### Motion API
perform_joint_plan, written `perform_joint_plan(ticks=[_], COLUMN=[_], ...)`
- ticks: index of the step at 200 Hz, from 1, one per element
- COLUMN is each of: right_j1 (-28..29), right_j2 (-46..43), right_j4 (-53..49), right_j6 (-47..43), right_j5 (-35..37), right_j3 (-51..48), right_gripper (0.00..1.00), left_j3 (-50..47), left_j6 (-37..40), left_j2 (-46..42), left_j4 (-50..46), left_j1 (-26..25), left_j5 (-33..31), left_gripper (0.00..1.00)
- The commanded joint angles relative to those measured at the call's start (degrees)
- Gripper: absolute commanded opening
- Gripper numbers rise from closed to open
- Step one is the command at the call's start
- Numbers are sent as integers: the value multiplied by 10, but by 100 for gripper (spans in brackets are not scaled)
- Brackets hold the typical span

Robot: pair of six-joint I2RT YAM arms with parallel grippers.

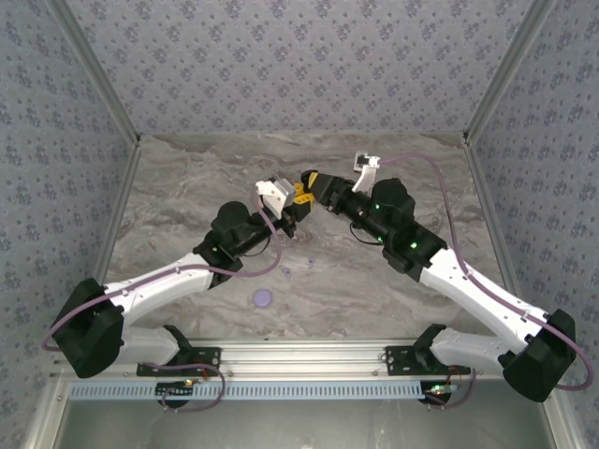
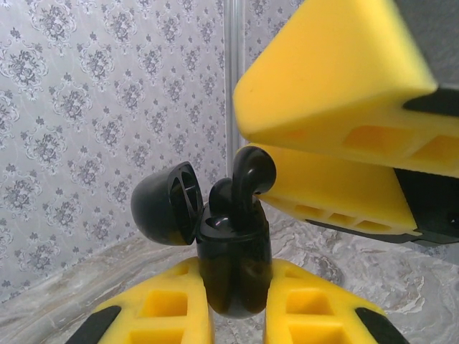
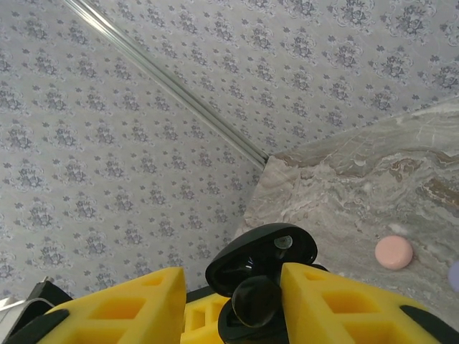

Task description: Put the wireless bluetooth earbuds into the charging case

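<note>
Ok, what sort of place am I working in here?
Probably a purpose-built robot test cell, not a home or shop: patterned panel walls box in a marble-look tabletop, with an aluminium mounting rail along its near edge.

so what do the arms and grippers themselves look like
Both are alike: the left arm and right arm have white links between chunky black joints, each trailed by a lavender cable. Small green lights glow on the right one. The left gripper and right gripper have blocky yellow fingers with cut-out pockets and black inserts.
</note>
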Motion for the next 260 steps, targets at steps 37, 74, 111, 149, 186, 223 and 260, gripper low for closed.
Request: perform_joint_plan(ticks=[37,74,111,149,186,223,260], right_j1=[-20,-32,-67,-87,-93,-84,-75], right_j2=[-8,-16,-35,-35,-8,16,34], right_j4=[-71,-90,-139,-247,-315,-313,-310], right_j6=[-35,-60,-123,-187,-203,-199,-199], right_j5=[-17,-37,-135,-196,-203,-215,-214], right_j3=[38,51,81,137,177,189,197], right_gripper=[56,61,64,70,68,66,65], left_j3=[5,2,2,2,10,12,14], left_j6=[-13,-14,-12,-13,-19,-20,-22], left_j2=[-7,-9,-13,-14,-13,-10,-7], left_j4=[58,59,50,48,34,31,31], left_j1=[-3,-3,-2,-2,-2,-2,-3], left_j5=[4,2,2,4,8,8,8], left_gripper=[0,0,0,0,0,0,0])
